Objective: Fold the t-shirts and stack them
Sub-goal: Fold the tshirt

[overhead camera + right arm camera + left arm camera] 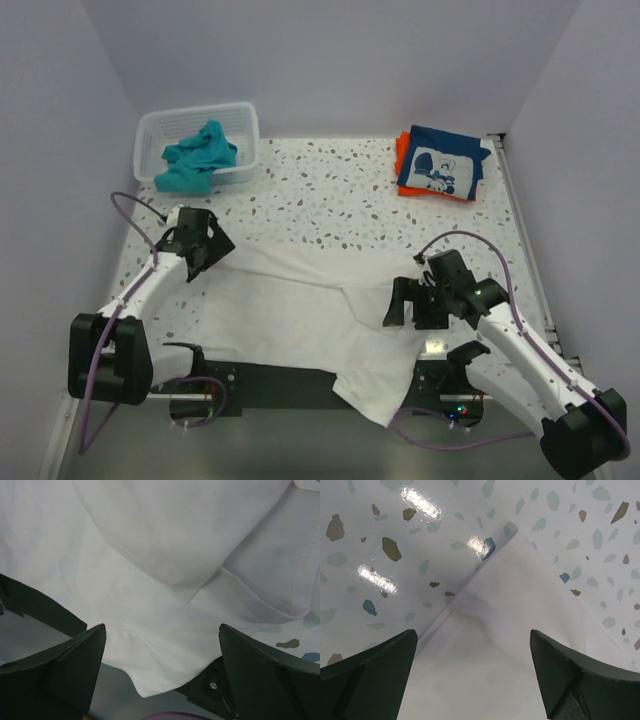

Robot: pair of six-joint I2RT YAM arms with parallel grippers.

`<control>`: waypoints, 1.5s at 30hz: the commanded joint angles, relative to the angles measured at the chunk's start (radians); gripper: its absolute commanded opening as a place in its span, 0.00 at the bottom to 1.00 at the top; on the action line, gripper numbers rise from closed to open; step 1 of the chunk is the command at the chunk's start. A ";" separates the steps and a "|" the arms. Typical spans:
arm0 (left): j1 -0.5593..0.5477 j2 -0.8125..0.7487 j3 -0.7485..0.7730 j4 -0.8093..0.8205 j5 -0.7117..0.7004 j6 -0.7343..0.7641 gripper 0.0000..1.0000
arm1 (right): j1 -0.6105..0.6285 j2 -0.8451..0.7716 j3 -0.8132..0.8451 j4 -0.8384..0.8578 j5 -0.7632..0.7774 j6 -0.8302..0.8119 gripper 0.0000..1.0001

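Observation:
A large white t-shirt (300,320) lies spread and rumpled across the front of the table, its lower part hanging over the near edge. My left gripper (205,250) is open over the shirt's upper left corner (515,595), nothing between its fingers. My right gripper (403,305) is open over the shirt's right side (165,570), empty. A teal t-shirt (200,158) lies crumpled in the basket. A folded navy t-shirt with white print (442,165) lies on a folded orange one (401,150) at the back right.
A white mesh basket (245,125) stands at the back left. Walls close in the table on three sides. A dark base plate (270,380) runs along the near edge, partly under the shirt.

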 commanded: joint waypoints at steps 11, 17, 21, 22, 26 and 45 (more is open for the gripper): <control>-0.010 0.046 0.113 0.055 0.151 0.029 1.00 | 0.004 0.145 0.202 0.132 0.094 -0.015 0.99; -0.026 0.203 0.119 0.171 0.237 0.058 1.00 | -0.001 0.393 0.262 0.251 0.244 -0.012 0.99; -0.026 0.314 0.139 0.167 0.236 0.065 1.00 | -0.028 0.538 0.311 0.294 0.332 -0.027 0.99; -0.026 0.327 0.140 0.164 0.226 0.066 1.00 | -0.033 0.587 0.319 0.294 0.342 -0.032 0.99; -0.022 0.359 0.140 0.147 0.194 0.062 1.00 | -0.060 0.693 0.345 0.317 0.355 -0.053 0.99; -0.006 0.539 0.303 0.112 0.134 0.034 1.00 | -0.156 1.139 0.717 0.357 0.356 -0.113 0.99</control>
